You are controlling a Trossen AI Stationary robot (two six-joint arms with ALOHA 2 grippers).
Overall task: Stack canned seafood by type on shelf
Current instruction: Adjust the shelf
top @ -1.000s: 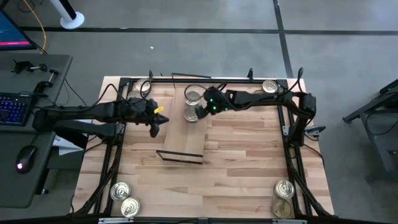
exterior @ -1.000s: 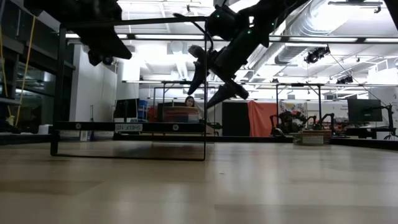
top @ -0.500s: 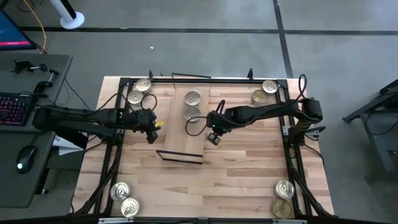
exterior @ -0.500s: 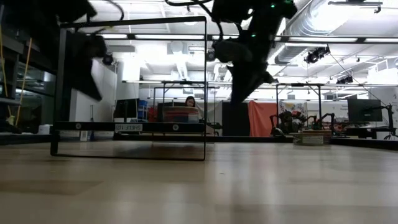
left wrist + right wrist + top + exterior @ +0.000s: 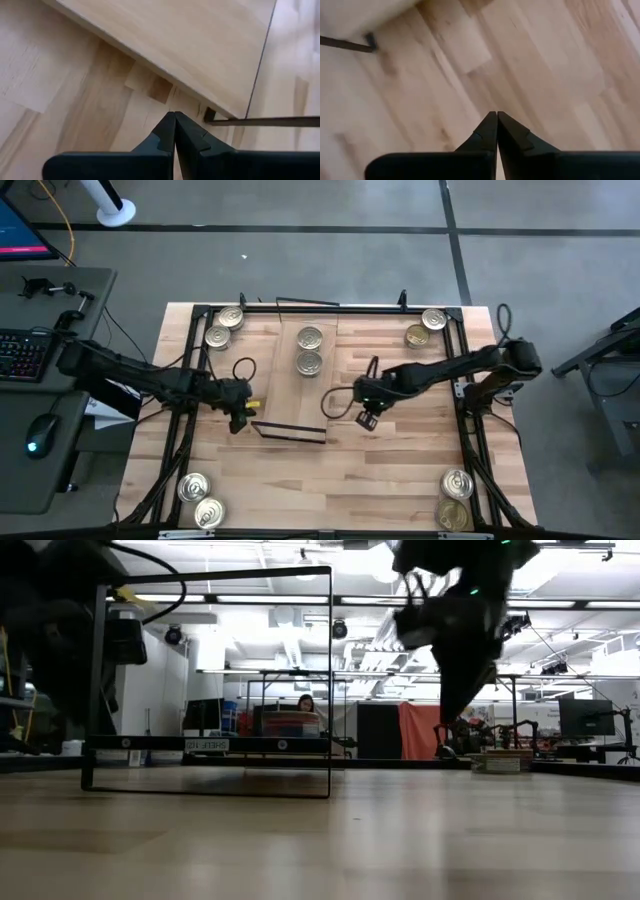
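Grippers, left [image 5: 238,420] and right [image 5: 366,417], both pinched shut and empty beside the shelf [image 5: 300,395]; next comes straightening the skewed shelf.

Right claw [image 5: 366,418] shut, withdrawn off shelf [image 5: 296,392]; left claw [image 5: 238,420] lowered beside shelf's front corner.

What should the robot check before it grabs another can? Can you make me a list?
1. Right claw holds nothing: ok, shut and empty beside the shelf.
2. Left claw holds nothing: ok, shut and empty at the shelf's other side.
3. Claws open for grabbing: not ok, both are shut.
4. Cans on the shelf: ok, two sit there one behind the other.
5. Cans left to fetch: ok, pairs wait at the table's corners, such as the far left pair and the near right pair.
6. Which cans are the same type: cannot tell, the lids are too small to read.
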